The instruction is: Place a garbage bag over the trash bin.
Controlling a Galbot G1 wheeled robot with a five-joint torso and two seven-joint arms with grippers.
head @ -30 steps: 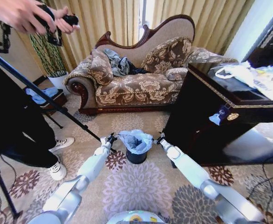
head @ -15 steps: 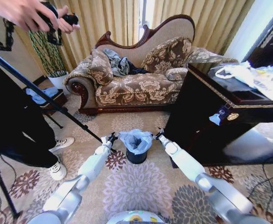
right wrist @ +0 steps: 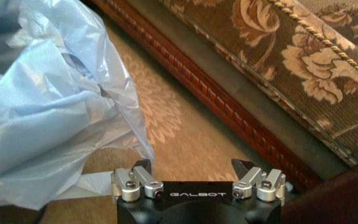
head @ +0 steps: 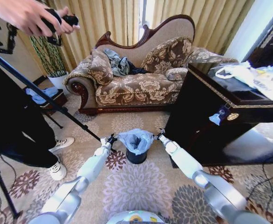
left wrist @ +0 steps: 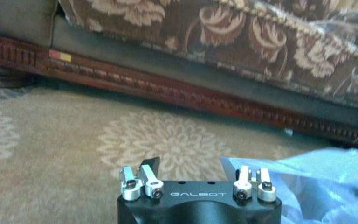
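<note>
The sofa stands beyond both grippers; between them sits the trash bin, the garbage bag draped over its rim; left gripper and right gripper (jaws spread, empty) flank it, bare carpet around.

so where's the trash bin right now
In the head view the trash bin stands on the patterned carpet in front of the sofa, between the two end effectors, with the garbage bag draped over its top.

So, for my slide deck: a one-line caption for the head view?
Both open grippers, left gripper and right gripper, flank the blue garbage bag draped over the black trash bin.
</note>
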